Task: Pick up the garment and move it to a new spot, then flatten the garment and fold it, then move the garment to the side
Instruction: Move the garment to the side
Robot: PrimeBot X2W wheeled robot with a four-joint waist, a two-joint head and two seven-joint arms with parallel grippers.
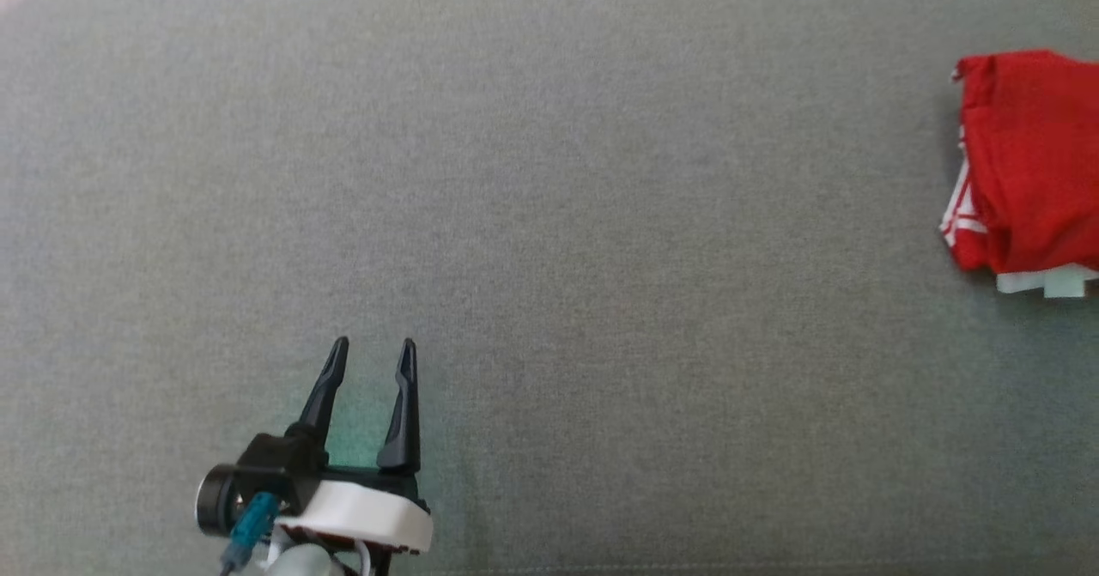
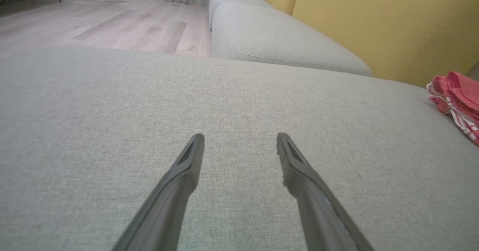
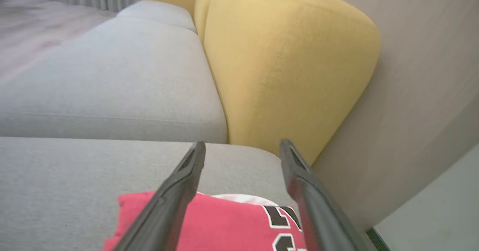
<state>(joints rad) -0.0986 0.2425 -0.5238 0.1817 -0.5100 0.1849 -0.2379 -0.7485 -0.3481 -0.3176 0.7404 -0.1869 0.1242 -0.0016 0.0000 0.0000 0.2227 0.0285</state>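
The red garment is lying folded at the right edge of the grey seat cushion, well apart from the left gripper. That gripper is hovering over the near left of the cushion, its 2 fingers standing wide apart and holding nothing. The right gripper is hanging over the garment, its 2 fingers spread wide with nothing between them, pointing toward the yellow backrest.
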